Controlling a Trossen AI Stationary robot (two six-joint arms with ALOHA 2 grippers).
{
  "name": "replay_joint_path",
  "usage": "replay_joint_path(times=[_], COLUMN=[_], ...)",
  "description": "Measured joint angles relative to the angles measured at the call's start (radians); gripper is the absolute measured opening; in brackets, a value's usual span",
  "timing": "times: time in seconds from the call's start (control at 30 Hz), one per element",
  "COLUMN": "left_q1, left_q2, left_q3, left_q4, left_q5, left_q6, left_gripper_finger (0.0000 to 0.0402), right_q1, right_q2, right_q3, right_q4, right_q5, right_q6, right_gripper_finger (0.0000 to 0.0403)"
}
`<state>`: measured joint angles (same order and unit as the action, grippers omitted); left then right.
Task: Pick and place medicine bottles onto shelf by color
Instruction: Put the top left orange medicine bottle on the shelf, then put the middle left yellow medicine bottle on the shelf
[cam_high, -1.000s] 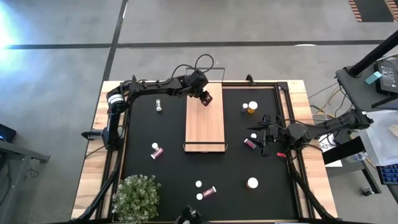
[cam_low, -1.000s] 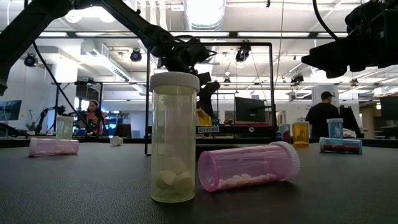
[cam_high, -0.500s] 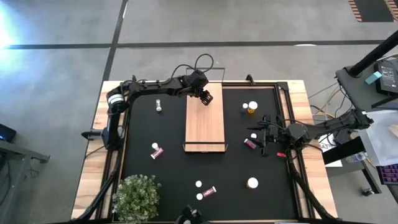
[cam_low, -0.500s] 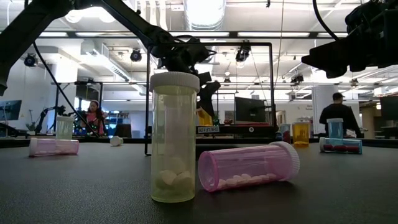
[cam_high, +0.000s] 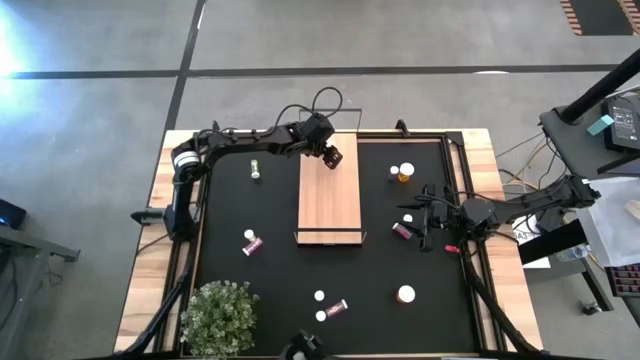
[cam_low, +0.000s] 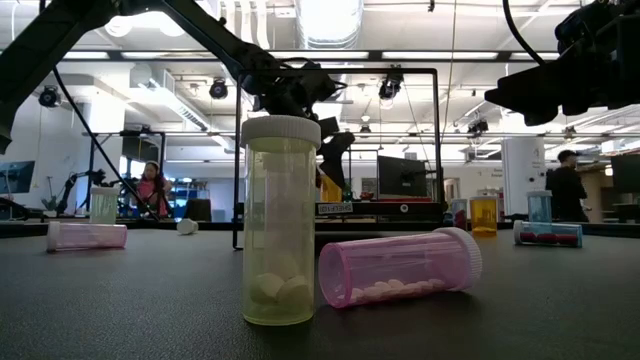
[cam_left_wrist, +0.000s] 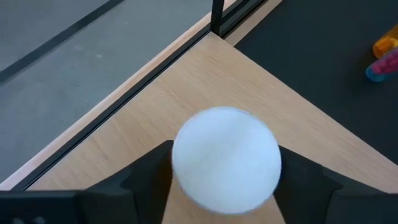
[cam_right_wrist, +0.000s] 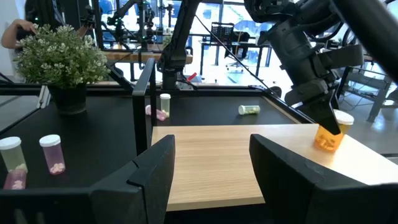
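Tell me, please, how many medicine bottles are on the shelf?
1: an amber bottle at the shelf's far end, under the left gripper. No others seem hidden there.

An amber bottle (cam_right_wrist: 328, 134) with a white cap stands upright on the far end of the light-wood shelf (cam_high: 329, 200). Around it on the table, pink bottles lie on their sides (cam_low: 398, 267) and most pale ones stand upright (cam_low: 280, 222); another amber one (cam_high: 404, 172) stands right of the shelf.

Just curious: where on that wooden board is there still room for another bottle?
Most of the long light-wood shelf is bare, from its middle to the black wire end. Only the far corner is taken, where the left gripper is at the amber-orange white-capped bottle.
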<state>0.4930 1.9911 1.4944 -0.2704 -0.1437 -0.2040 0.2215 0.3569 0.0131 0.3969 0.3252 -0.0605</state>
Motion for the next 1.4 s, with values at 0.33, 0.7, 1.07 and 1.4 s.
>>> replay_joint_path(times=[0.33, 0.7, 1.07, 1.4], left_q1=[-0.001, -0.022, -0.049, -0.055], left_q2=[-0.001, -0.073, -0.252, -0.507], left_q3=[-0.002, -0.009, -0.063, -0.41], left_q4=[0.01, -0.04, -0.34, -0.378], left_q5=[-0.021, 0.016, 0.022, 0.004], left_q6=[0.0, 0.032, -0.015, -0.292], left_gripper_finger=[0.0314, 0.0318, 0.0318, 0.0317], right_q1=[0.0, 0.0, 0.0, 0.0], right_q2=[0.0, 0.0, 0.0, 0.0], right_q3=[0.0, 0.0, 0.0, 0.0], right_q4=[0.0, 0.0, 0.0, 0.0], right_q5=[0.0, 0.0, 0.0, 0.0], right_q6=[0.0, 0.0, 0.0, 0.0], right_gripper_finger=[0.0199, 0.0199, 0.0199, 0.0199])
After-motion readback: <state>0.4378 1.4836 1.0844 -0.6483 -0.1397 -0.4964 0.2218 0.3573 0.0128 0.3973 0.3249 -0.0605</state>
